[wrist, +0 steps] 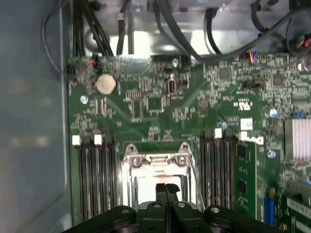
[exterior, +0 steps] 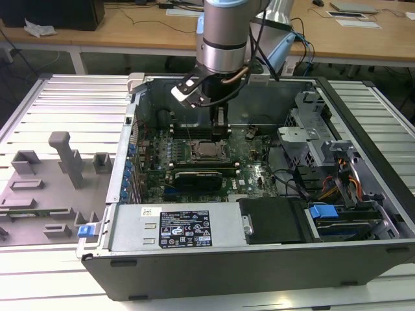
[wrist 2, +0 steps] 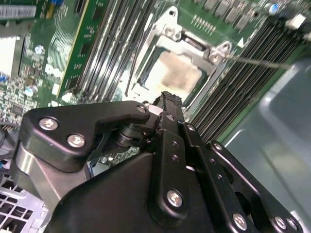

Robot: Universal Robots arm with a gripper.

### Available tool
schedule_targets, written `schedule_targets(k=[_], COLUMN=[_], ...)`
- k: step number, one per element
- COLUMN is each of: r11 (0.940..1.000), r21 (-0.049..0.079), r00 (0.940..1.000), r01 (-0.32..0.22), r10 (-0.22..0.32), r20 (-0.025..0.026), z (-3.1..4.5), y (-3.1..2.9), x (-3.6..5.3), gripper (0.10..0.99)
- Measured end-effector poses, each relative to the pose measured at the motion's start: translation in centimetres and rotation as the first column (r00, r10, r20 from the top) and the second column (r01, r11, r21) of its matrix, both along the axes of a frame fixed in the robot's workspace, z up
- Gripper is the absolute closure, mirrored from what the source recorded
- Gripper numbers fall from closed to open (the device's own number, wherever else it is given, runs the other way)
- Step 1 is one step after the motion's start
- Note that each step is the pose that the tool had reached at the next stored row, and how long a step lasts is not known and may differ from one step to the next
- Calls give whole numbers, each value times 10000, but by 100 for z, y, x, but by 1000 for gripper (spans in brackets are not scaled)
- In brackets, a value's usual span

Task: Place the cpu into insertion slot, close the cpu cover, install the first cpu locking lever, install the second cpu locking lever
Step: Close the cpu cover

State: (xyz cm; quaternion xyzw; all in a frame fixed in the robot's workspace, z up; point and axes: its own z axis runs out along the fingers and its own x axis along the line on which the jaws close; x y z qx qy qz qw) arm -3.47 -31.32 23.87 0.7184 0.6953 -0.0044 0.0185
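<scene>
The cpu [wrist 2: 172, 75], a pale silver-beige square, lies in the insertion slot [exterior: 207, 150] on the green board. The cpu cover [wrist: 155, 158], a metal frame with a window, lies down around it. A thin wire locking lever [wrist 2: 257, 61] stands out from one side of the socket, and it shows as a slanted rod [wrist: 194, 182] in the first wrist view. Another thin lever [wrist 2: 136, 63] runs along the opposite side. My gripper [exterior: 220, 129] hangs just over the socket's edge, shut, with nothing between its fingertips [wrist: 166, 186] [wrist 2: 165, 95].
Rows of memory slots [wrist: 92, 179] flank the socket on both sides. A long black card [exterior: 198, 175] lies in front of it. The case's walls, a grey power supply [exterior: 188, 227] and drive bays [exterior: 337, 214] ring the board. Grey fixtures [exterior: 65, 159] stand on the exterior view's left.
</scene>
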Motion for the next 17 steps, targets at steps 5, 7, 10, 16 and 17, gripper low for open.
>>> schedule_targets(k=[5, 7, 10, 16, 17], r11=[10000, 10000, 9989, 9795, 9724], r21=[0, 0, -1, -4, -3], r00=[10000, 10000, 9989, 9795, 9724], r01=[-10, -11, -469, -2012, -2332], r10=[10, 11, 469, 2012, 2332], r20=[28, 29, 29, 28, 28], z=[0, 0, 0, -2, -2], y=[1, 0, 0, 0, 0], x=[-62, -62, -62, -62, -62], gripper=[980, 980, 980, 980, 980])
